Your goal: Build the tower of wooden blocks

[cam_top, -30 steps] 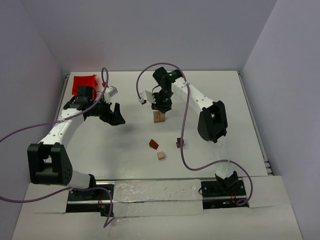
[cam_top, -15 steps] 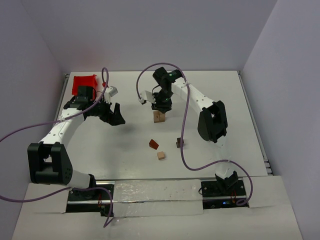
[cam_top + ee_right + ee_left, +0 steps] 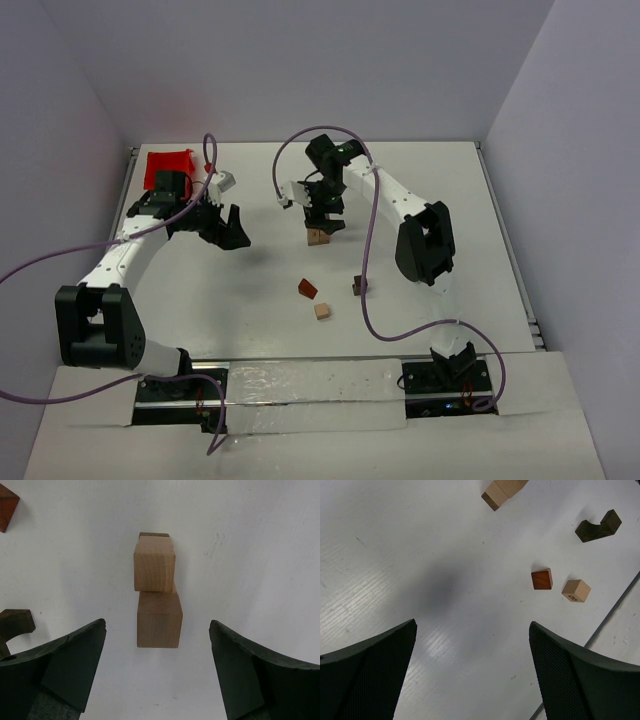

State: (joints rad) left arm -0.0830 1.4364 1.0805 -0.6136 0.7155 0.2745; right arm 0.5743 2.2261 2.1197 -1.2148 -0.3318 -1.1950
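The white table (image 3: 240, 300) has much free room right of the wood block tower (image 3: 319, 237) and in front of it; the red bin (image 3: 168, 166) sits far left of the tower, at the back corner. The left gripper (image 3: 228, 228), left of the tower, hangs with jaws wide apart and empty. The right gripper (image 3: 321, 216) is directly above the tower, jaws open, a gap on each side (only the right wrist view shows this); there the column seems upright, its blocks tan. In front of the tower lie a dark arch piece (image 3: 598, 526), a reddish wedge (image 3: 542, 579) and a tan cube (image 3: 576, 590).
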